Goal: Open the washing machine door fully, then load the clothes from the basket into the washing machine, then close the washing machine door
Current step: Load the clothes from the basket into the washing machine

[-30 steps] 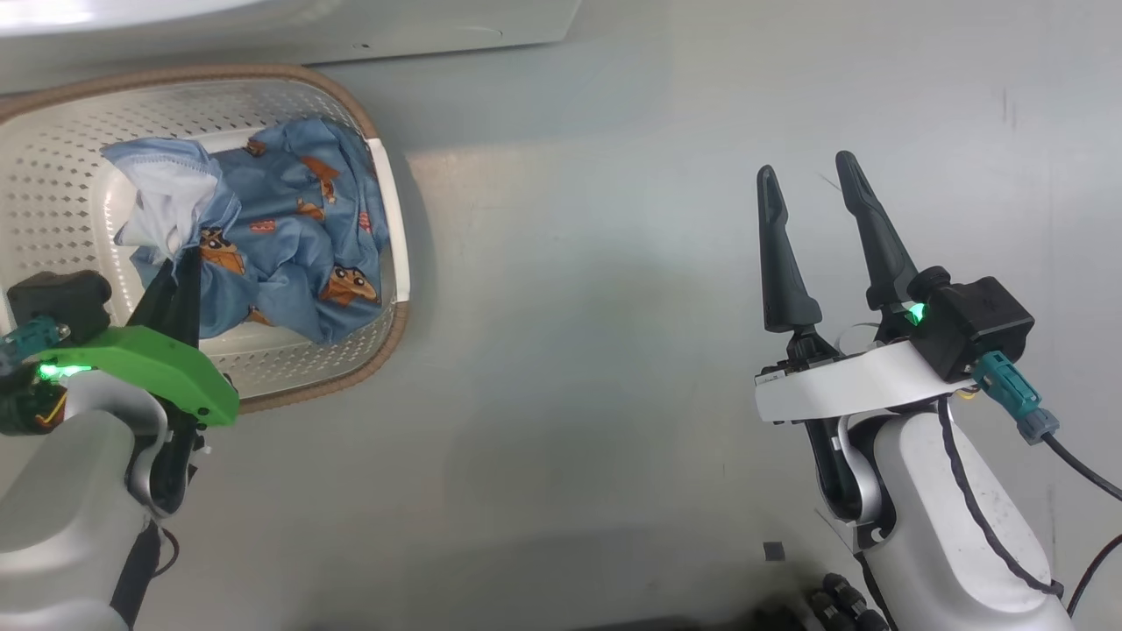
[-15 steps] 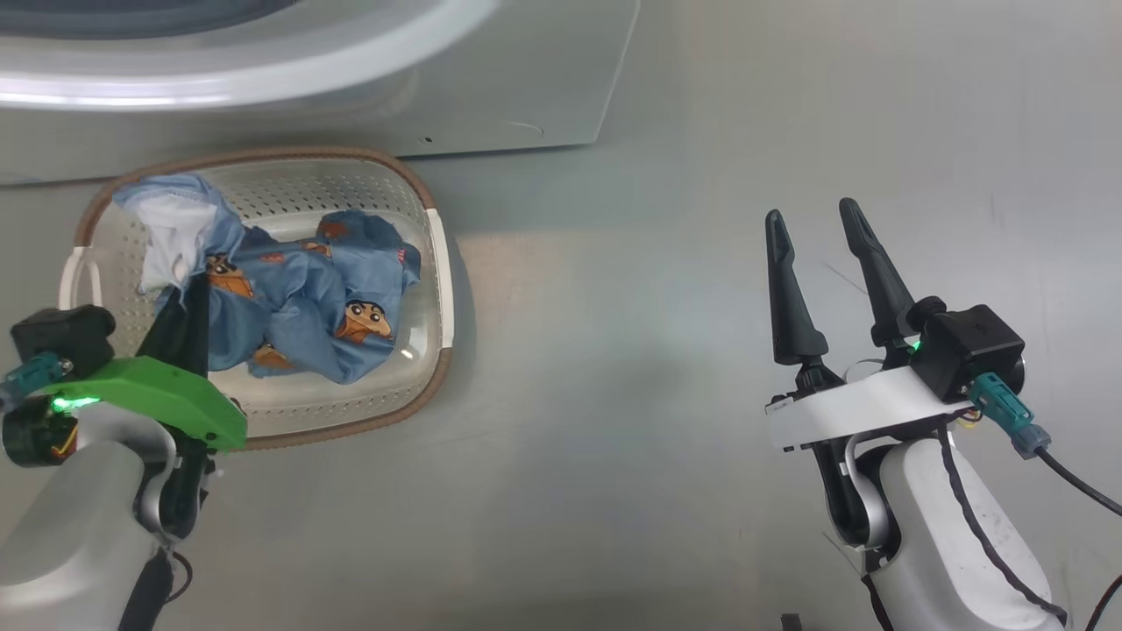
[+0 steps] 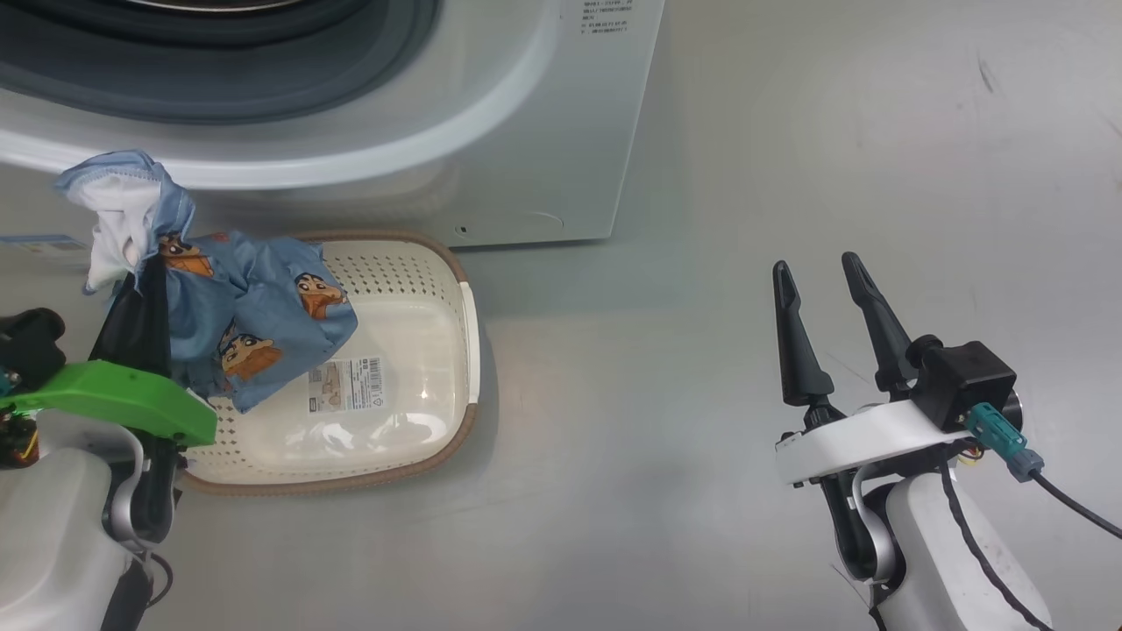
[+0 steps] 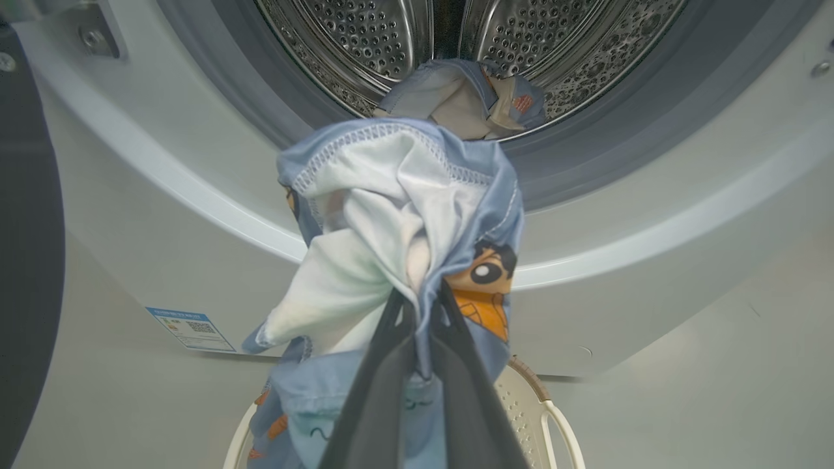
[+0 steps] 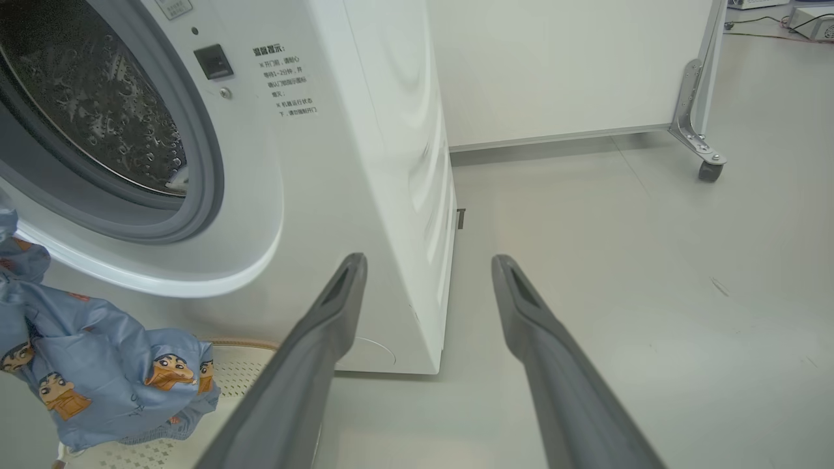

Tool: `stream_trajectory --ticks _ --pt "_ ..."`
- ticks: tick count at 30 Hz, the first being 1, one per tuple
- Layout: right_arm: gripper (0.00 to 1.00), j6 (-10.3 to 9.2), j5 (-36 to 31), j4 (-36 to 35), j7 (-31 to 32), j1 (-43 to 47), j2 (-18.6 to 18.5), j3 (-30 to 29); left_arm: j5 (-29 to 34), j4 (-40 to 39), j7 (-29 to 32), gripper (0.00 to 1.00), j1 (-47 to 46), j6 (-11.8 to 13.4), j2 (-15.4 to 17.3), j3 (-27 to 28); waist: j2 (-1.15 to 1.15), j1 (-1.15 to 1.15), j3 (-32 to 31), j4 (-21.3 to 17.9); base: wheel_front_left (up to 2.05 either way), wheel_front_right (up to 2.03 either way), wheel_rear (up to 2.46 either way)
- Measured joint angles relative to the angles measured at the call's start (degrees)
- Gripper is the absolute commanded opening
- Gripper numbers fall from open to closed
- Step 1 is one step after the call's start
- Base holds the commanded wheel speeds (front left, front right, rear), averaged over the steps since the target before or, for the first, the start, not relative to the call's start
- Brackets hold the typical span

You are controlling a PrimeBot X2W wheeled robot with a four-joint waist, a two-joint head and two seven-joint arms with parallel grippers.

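left gripper (image 4: 417, 306): was clamped tight on clothes (image 4: 391, 215), over basket's (image 3: 438, 289) left edge
right gripper (image 5: 427, 260): stood wide open, empty
risk: dangling fabric could catch gasket (image 4: 215, 78) and pull free

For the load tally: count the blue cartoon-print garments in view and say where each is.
2. The held garment hangs pinched in the left gripper above the basket. The loaded garment lies inside the washing machine, at the drum's front. The held bunch may hide more.
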Motion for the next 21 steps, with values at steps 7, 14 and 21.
stream_trajectory --ticks 7,14,21 --pt "1.00 0.67 0.0 1.3 0.0 2.2 -0.2 -0.8 3.1 -3.4 0.0 0.00 4.3 0.0 -0.9 3.4 0.00 0.00 -5.6 0.7 0.00 0.00 0.00" --pt "1.00 0.74 -0.6 1.5 0.0 3.5 -0.9 -1.2 7.0 -8.3 0.0 0.00 8.2 0.0 -1.1 7.4 0.00 0.00 -10.2 1.2 0.00 0.00 0.00" --pt "1.00 0.85 -0.6 1.3 0.0 4.9 -0.7 -1.4 10.5 -13.7 0.0 0.00 13.2 0.7 -1.7 10.8 0.00 0.00 -14.1 1.3 0.00 0.00 0.00"
